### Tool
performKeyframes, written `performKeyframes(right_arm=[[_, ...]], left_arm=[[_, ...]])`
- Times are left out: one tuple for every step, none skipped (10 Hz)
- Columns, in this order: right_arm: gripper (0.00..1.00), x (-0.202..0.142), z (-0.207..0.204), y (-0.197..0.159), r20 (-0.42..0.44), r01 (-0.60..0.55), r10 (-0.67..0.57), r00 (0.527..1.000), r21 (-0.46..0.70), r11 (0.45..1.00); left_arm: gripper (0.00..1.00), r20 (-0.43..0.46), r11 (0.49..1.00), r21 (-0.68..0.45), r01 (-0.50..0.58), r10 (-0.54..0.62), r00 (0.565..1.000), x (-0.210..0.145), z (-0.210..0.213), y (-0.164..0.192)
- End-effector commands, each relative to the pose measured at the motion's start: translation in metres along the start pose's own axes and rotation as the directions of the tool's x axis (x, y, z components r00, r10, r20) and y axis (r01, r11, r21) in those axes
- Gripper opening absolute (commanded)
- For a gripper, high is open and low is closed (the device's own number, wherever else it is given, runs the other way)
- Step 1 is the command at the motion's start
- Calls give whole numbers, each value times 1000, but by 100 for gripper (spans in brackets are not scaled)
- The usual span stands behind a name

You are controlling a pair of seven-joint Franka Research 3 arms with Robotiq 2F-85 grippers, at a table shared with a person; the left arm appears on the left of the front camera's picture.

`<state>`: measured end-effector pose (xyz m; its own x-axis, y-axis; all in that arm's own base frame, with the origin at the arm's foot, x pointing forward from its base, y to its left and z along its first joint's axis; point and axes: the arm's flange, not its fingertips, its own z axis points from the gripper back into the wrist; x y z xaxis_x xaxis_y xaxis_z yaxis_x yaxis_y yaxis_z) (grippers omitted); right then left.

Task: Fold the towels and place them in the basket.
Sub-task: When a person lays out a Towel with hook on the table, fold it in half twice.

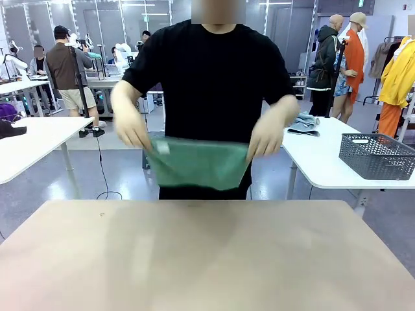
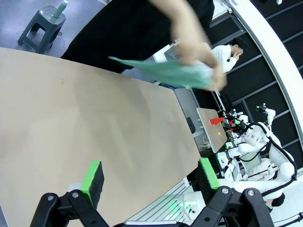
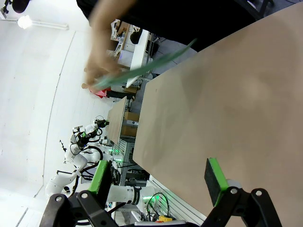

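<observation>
1. Towel first: the mint green towel (image 1: pixel 198 162) hangs in mid-air at the centre of the front view. It is stretched between the person's hand at frame left (image 1: pixel 133 129) and hand at frame right (image 1: pixel 266 139), and a white tag shows by its upper left corner. Both towel and hands are motion-blurred.
2. It hangs just above the far edge of the tan table (image 1: pixel 207 259), not touching it.
3. At the right edge of the front view the basket (image 1: pixel 377 155) stands on a white table (image 1: pixel 324 165), well apart from the held towel. A crumpled blue-grey towel (image 1: pixel 303 123) lies on that table's far left part.
4. In the left wrist view the green towel (image 2: pixel 165 73) shows edge-on in the upper middle. The left gripper (image 2: pixel 151 176) sits at the bottom, jaws spread wide over bare tabletop, pinching nothing.
5. In the right wrist view the towel (image 3: pixel 142 68) is a thin green streak in the upper left. The right gripper (image 3: pixel 157 176) is likewise spread wide and empty.
</observation>
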<state>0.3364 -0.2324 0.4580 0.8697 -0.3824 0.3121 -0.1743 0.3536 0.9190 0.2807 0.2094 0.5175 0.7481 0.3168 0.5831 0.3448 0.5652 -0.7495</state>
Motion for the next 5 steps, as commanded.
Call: performKeyframes(right_arm=[[100, 0, 0, 0, 1, -2, 2, 1000, 10, 1000], [100, 0, 0, 0, 1, -2, 2, 1000, 10, 1000], [100, 0, 0, 0, 1, -2, 2, 1000, 10, 1000], [100, 0, 0, 0, 1, -2, 2, 1000, 10, 1000], [100, 0, 0, 0, 1, -2, 2, 1000, 10, 1000]], left_arm=[[100, 7, 1000, -16, 16, -16, 1000, 0, -1, 0], [100, 7, 1000, -16, 16, -16, 1000, 0, -1, 0], [100, 7, 1000, -16, 16, -16, 1000, 0, -1, 0], [100, 7, 1000, -16, 16, -16, 1000, 0, -1, 0], [100, 7, 1000, -16, 16, -16, 1000, 0, -1, 0]])
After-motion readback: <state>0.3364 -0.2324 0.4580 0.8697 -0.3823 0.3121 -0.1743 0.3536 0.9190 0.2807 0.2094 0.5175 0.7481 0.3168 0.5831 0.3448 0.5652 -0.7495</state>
